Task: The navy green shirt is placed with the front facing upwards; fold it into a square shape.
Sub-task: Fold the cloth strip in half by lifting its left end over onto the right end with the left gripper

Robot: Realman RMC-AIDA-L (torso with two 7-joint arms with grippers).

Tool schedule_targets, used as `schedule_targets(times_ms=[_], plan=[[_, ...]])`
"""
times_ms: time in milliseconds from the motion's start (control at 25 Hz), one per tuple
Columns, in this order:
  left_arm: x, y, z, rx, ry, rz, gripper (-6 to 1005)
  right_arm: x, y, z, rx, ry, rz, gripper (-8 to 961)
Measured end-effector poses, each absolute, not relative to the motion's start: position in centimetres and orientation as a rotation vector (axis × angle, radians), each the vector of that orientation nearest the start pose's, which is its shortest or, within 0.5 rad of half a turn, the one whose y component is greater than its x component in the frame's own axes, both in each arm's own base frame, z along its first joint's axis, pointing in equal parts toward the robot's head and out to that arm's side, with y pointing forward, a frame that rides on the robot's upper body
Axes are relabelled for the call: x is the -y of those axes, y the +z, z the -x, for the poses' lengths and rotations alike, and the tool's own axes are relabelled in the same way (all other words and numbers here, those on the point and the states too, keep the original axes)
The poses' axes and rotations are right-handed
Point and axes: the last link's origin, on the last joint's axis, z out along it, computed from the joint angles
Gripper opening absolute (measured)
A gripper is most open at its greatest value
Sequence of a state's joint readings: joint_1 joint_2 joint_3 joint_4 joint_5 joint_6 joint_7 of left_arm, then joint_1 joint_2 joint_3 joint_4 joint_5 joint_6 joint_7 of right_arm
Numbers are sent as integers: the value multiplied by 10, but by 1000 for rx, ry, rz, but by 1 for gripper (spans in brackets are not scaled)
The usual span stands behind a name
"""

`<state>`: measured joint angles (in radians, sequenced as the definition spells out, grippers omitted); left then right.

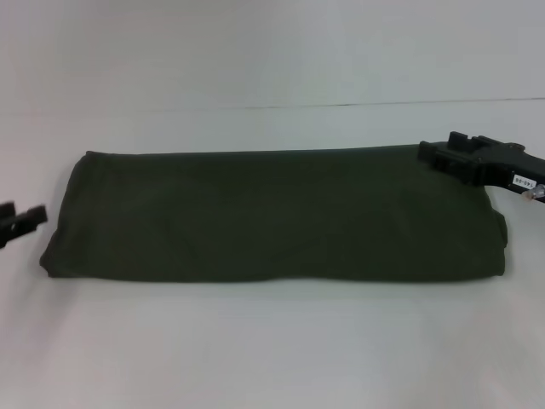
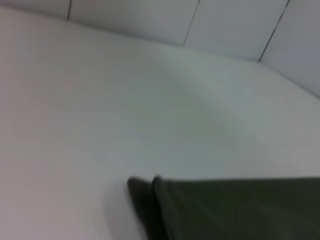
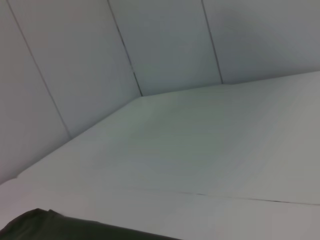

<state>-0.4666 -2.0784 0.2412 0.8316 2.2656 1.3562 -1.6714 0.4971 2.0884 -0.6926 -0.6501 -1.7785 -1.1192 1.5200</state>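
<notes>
The navy green shirt (image 1: pixel 272 213) lies flat on the white table (image 1: pixel 272 341) as a long strip running left to right, plain green side up, no lettering showing. My left gripper (image 1: pixel 21 215) hovers just off the strip's left end, open, with nothing between its fingers. My right gripper (image 1: pixel 430 153) sits at the strip's far right corner, over the cloth edge. The left wrist view shows a layered folded corner of the shirt (image 2: pixel 240 210). The right wrist view shows only a sliver of the shirt (image 3: pixel 50 227).
White table surface surrounds the shirt on all sides. A pale panelled wall (image 3: pixel 165 45) stands behind the table's far edge (image 1: pixel 341 106).
</notes>
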Motion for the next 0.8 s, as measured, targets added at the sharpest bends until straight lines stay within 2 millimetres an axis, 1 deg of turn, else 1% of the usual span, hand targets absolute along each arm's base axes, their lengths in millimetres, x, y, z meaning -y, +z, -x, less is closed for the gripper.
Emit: schedule_targets(times_ms=[80,160,280,400,440,800], plan=[[-319,81,363,1151,-489,2093,620,-376,23,-295,-927,705,2186,716],[-314,78,366,1176,-459,2111,620,-376,22,-294,-924,708,2191,717],[-311,71,368,1209,-416,2139,619,-376,22,-292,-922,713,2197,717],[-311,67,367,1218,-414,2151,619,-377,21,-291,-921,715,2200,715],[-313,62,366,1240,-405,2167,619,-377,20,-290,-920,717,2202,714],[-321,52,364,1269,-387,2180,618,-377,20,-290,-920,717,2203,709]])
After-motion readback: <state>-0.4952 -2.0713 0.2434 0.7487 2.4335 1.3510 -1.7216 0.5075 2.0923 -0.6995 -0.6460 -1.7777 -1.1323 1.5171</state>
